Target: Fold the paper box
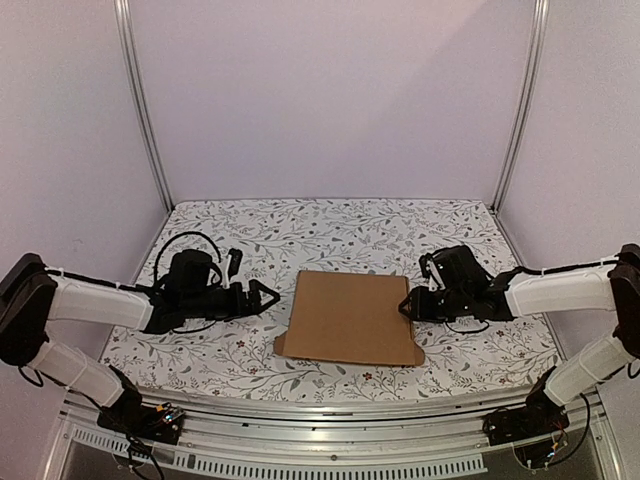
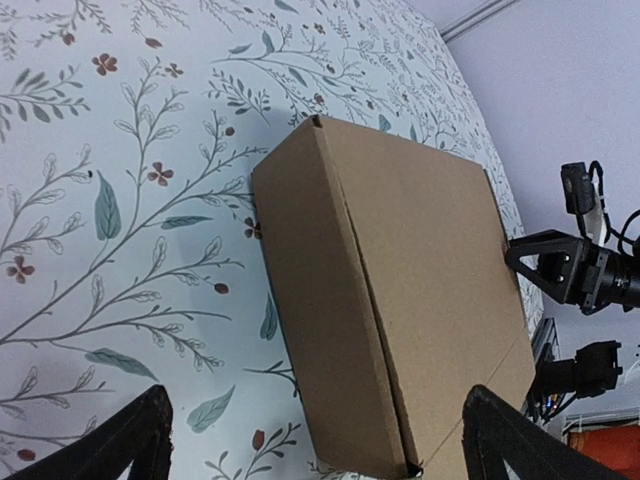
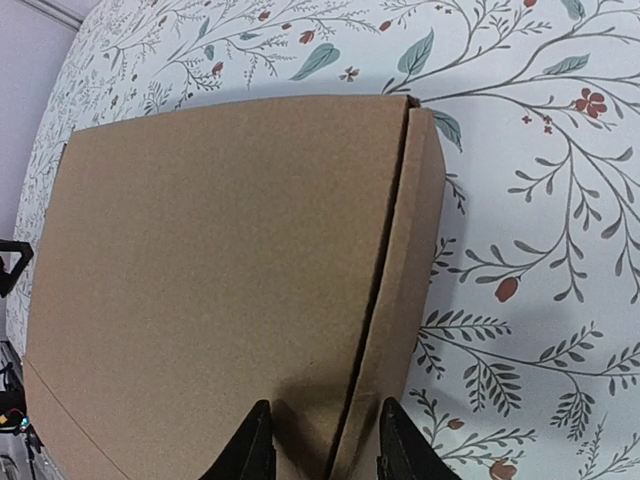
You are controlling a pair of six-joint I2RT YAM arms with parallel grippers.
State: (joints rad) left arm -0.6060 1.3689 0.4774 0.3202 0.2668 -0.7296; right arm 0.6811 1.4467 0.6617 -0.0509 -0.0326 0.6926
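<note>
Two hands flank one paper box (image 1: pixel 350 315) on the floral-print counter (image 1: pixel 250 225); box folded up, flat, brown lid face up, lying at mid-width of the counter and nearer its near edge than its far edge; its edges sit slightly skewed to the counter's edges.

Left hand (image 2: pixel 320 445) released, fingers (image 2: pixel 140 435) spread wide; it sits off the box's left side, apart from it, toward the counter's left edge; left wrist view looks between the spread fingers along the box's long seam.

Right hand (image 3: pixel 325 440) at the box's right edge; fingertips (image 3: pixel 250 445) stand a narrow gap apart, over the line where the lid meets the right side wall, with a shadow on the cardboard beneath them; whether they pinch the cardboard or only hover at it, cannot tell.
</note>
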